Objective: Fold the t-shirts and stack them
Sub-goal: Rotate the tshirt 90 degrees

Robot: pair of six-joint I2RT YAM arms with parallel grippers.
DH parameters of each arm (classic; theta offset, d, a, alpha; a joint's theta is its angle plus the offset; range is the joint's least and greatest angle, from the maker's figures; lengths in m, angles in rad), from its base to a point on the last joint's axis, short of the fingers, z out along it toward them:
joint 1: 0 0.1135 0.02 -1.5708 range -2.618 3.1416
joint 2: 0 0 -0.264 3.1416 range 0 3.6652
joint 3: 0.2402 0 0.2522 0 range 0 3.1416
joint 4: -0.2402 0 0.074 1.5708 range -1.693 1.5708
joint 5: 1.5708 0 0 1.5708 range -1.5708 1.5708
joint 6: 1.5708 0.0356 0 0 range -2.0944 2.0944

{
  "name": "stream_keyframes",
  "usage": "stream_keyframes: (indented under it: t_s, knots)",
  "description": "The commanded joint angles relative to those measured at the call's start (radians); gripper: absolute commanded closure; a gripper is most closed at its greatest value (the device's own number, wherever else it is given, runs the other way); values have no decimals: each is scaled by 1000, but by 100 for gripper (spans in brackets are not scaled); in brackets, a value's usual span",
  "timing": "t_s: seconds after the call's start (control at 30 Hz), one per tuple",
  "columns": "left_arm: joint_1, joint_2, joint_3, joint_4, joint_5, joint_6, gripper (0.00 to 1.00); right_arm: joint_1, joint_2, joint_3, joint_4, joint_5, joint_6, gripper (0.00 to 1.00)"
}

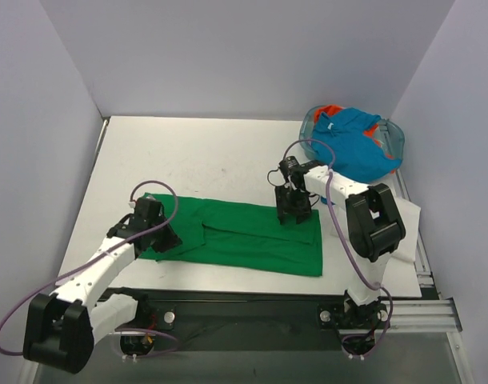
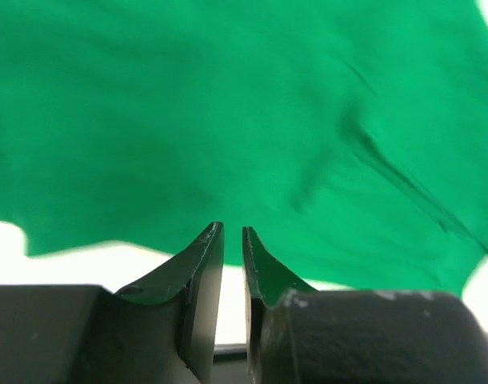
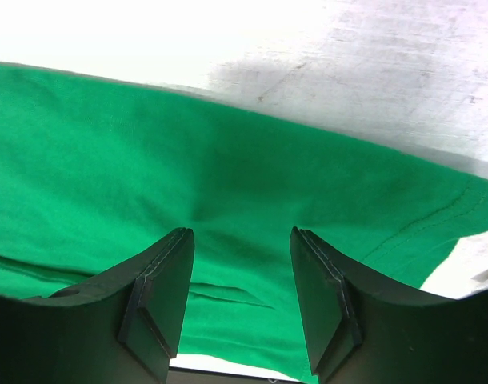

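The bright green t-shirt (image 1: 244, 236) lies flat on the table as a long folded strip. My left gripper (image 1: 166, 242) sits low at its left end. In the left wrist view, the left gripper (image 2: 233, 230) has only a narrow gap, with bare table showing through and no cloth between the fingers; the green t-shirt (image 2: 228, 120) lies just beyond. My right gripper (image 1: 294, 214) hovers over the shirt's far edge near its right end. The right gripper (image 3: 242, 232) is open above the green t-shirt (image 3: 148, 160), holding nothing. The turquoise blue t-shirt (image 1: 352, 148) is bunched at the back right, with the orange-red one (image 1: 332, 110) peeking out behind it.
A clear plastic bin (image 1: 394, 136) holds the blue and orange-red shirts at the back right corner. The white table (image 1: 196, 152) is walled on the left, back and right. A metal rail (image 1: 420, 308) runs along the near edge.
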Motion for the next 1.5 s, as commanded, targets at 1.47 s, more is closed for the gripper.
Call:
stream_keyframes:
  t_s: [1.47]
  knots:
    - [149,1501,1489,-115,144,488,76,427,226,179,-104,-124,420,48]
